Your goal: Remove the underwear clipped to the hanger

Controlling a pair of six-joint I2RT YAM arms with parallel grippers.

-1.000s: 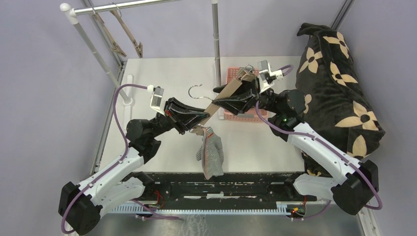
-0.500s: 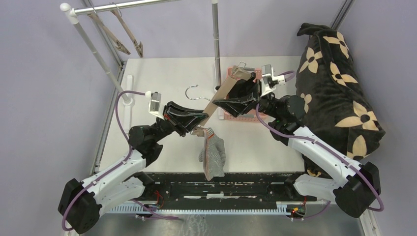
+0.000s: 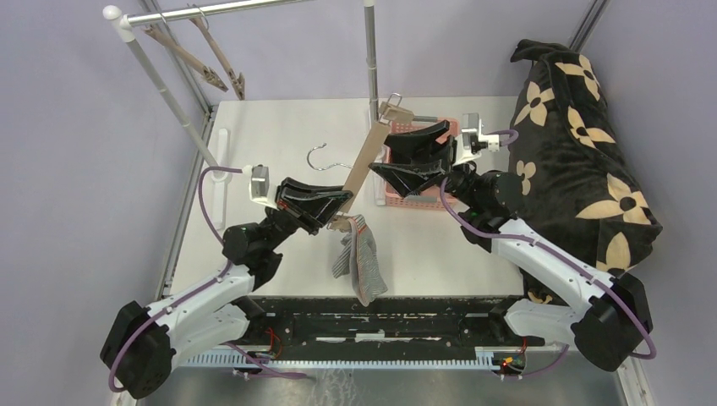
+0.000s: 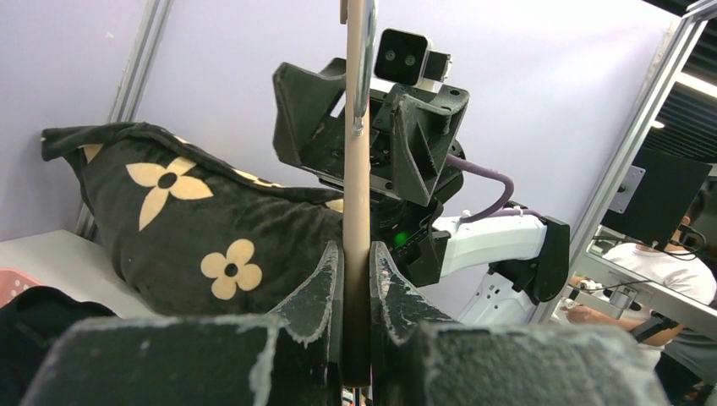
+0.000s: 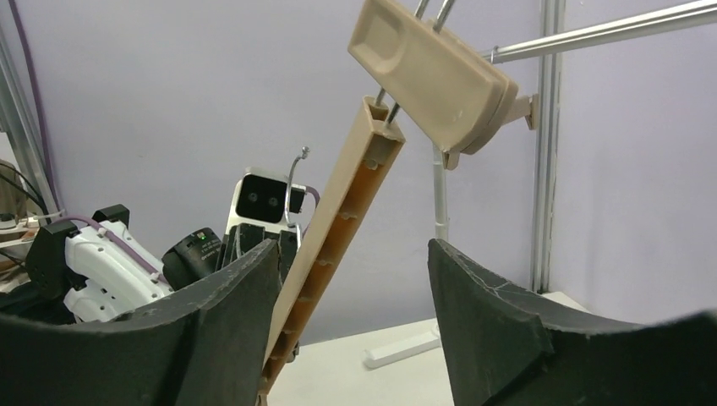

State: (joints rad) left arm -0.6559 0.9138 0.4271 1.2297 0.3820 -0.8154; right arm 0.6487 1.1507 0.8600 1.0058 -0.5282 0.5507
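A tan clip hanger (image 3: 365,165) stands steeply tilted over the table. My left gripper (image 3: 341,205) is shut on its bar near the lower end; the left wrist view shows the bar (image 4: 356,169) pinched between the jaws (image 4: 356,254). The grey-and-white striped underwear (image 3: 362,258) hangs from the lower clip, just below that grip. My right gripper (image 3: 391,154) is open beside the hanger's upper part. In the right wrist view the bar (image 5: 338,220) passes between the spread fingers (image 5: 353,245), close to the left one, with the bare upper clip (image 5: 431,76) above. The navy and black briefs are not clearly visible.
A pink basket (image 3: 423,193) sits under my right gripper. The large black cushion with tan flowers (image 3: 575,144) fills the right side. A metal rack (image 3: 161,80) with spare hangers (image 3: 216,63) stands at the back left, and a vertical pole (image 3: 370,59) at the back middle.
My right gripper has opened wider beside the hanger's upper end. The hanger's top has swung left and more upright. My left gripper still holds the bar.
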